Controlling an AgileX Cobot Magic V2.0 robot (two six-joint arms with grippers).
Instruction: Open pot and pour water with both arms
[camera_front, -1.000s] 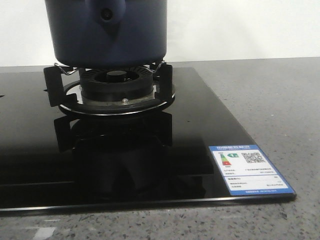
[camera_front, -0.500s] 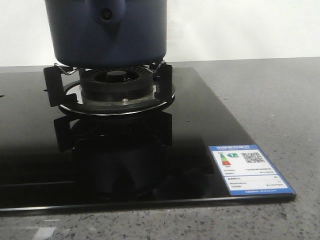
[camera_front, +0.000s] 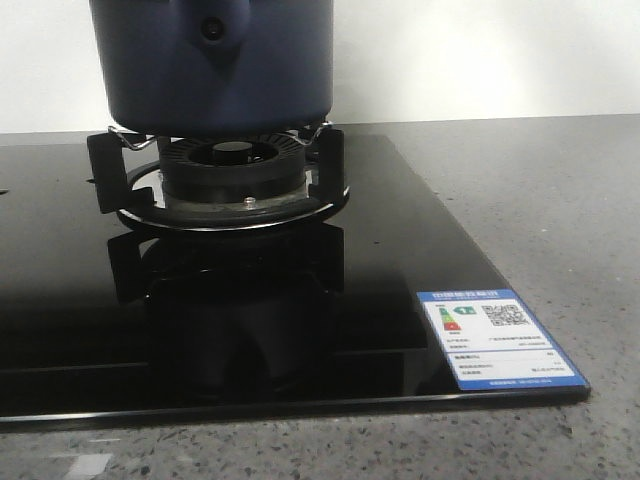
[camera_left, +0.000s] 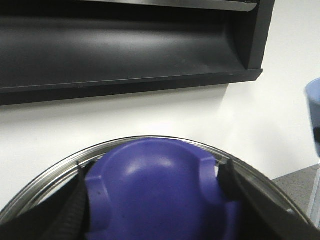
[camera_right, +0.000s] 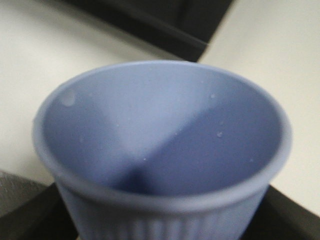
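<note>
Our left fingers (camera_left: 80, 200) stand on either side of the purple knob (camera_left: 155, 195) at the bottom of the left wrist view, dark pads pressed against its flanks, so we read them as clenched on it. Behind the knob curves a shiny metal rim (camera_left: 150, 140), which we take to be the lid. We cannot tell from this view whether the lid is seated or already raised.

In the right wrist view the cup (camera_right: 160, 150) fills the lower frame, pale blue and ribbed, its mouth facing the camera. Dark shapes at the bottom corners seem to be our right fingers, grasping it, though the contact itself is hidden. We see no water in the cup, only blurred specks on its wall.

The pot (camera_front: 215, 65) sits on the burner stand (camera_front: 225, 185) in the upper left of the front view, on the black hob (camera_front: 400, 270), which lies on the grey bench (camera_front: 540, 190). The pot's top is cut off by the frame.

Our judgement: both grips are made, so the reach is done. Lifting the lid clear, if not yet done, and pouring the water are left.
</note>
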